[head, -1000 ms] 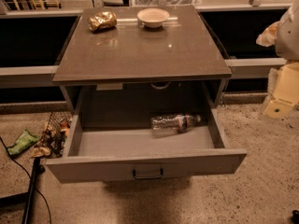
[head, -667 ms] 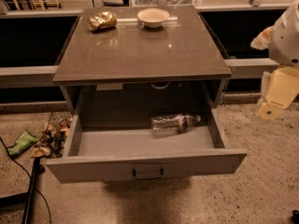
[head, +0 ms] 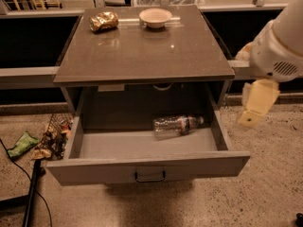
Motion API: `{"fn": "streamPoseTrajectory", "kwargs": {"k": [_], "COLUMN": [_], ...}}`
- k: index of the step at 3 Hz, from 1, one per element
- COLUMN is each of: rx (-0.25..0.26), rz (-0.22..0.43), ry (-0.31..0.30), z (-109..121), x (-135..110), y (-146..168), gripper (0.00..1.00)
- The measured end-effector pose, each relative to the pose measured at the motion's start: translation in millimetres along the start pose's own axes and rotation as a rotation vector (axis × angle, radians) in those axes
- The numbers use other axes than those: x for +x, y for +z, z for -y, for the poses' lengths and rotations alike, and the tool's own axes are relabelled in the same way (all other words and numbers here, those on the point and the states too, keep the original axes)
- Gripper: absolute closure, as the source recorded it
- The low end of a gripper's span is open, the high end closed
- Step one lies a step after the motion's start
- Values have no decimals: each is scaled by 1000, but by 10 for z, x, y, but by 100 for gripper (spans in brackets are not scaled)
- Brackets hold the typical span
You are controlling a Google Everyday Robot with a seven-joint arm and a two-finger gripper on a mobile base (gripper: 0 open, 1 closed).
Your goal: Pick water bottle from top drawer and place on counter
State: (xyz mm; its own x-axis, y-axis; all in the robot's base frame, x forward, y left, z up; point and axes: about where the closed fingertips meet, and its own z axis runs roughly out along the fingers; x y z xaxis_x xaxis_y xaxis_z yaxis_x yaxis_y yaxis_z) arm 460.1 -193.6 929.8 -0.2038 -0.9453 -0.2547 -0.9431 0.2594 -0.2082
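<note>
Your gripper [head: 257,104] has come closer to the right side of the open top drawer [head: 142,167]. The gripper is open. The water bottle [head: 177,125] lies inside toward the right, untouched, so reach in next.

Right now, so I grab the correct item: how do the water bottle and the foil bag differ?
The water bottle is clear and lies on its side in the open top drawer; the foil bag is gold, crumpled, on the counter. Neither is held: the gripper hangs right of the drawer.
</note>
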Motion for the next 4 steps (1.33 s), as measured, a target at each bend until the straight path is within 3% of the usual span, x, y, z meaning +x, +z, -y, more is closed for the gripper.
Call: {"fn": "streamPoseTrajectory", "kwargs": {"k": [3, 4], "rx": [-169, -169], "rz": [148, 148], "ry": [-28, -28], "z": [-51, -51], "x": [-393, -393], "y": [1311, 1311], "gripper": [0, 0]}}
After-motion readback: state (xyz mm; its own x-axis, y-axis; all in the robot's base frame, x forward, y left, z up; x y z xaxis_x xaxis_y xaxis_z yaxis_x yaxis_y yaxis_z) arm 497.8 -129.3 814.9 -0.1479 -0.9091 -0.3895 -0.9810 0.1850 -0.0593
